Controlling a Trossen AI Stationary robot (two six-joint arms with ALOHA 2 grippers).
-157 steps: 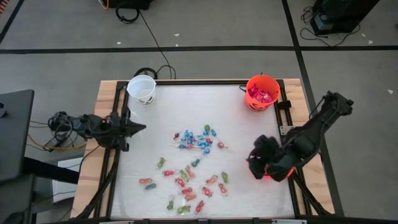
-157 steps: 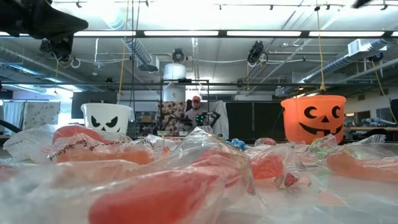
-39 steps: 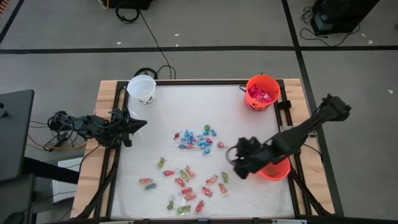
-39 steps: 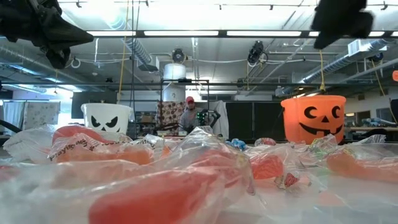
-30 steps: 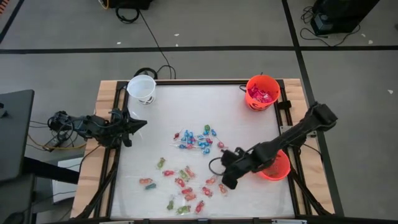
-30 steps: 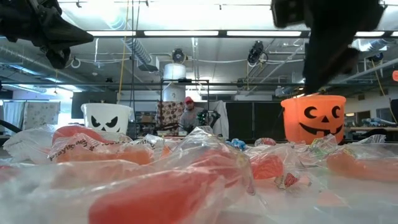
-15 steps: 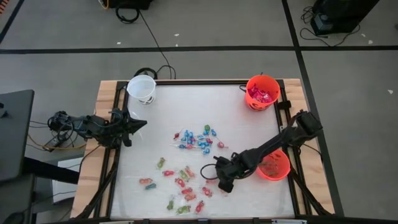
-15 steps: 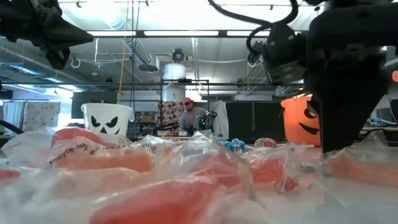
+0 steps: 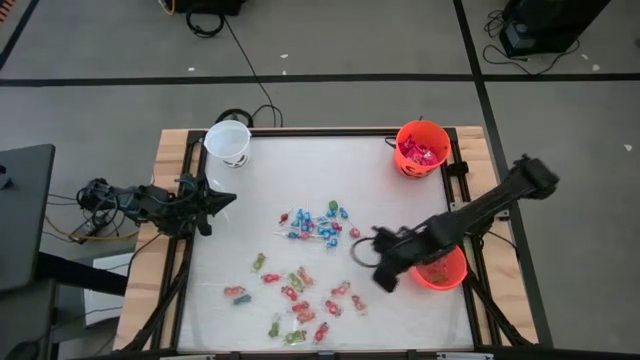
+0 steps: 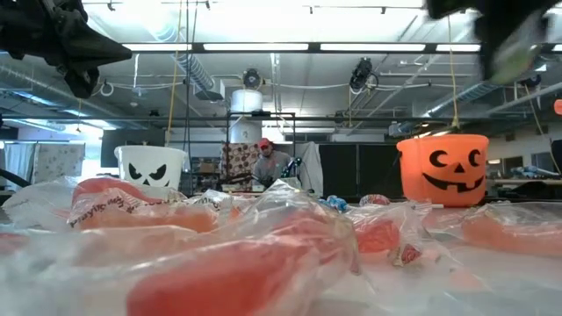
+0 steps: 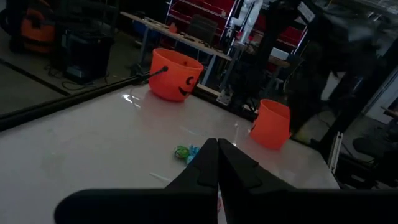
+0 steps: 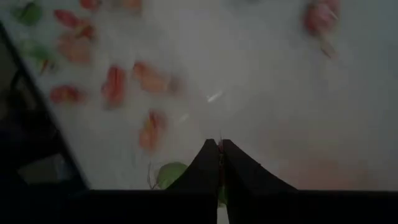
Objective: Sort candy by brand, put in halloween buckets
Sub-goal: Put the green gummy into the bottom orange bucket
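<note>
High view shows my right gripper (image 9: 384, 276) lifted beside the near orange bucket (image 9: 441, 268), fingers pinching a green candy (image 12: 170, 174) bound for sorting, left gripper (image 9: 224, 201) parked, pressed together.

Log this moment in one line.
right gripper: shut on green candy, raised beside orange bucket | left gripper: shut, parked left edge

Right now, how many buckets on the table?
3. White bucket at the far left corner, orange bucket at the far right corner, second orange bucket near the right edge, partly hidden under the right arm.
</note>
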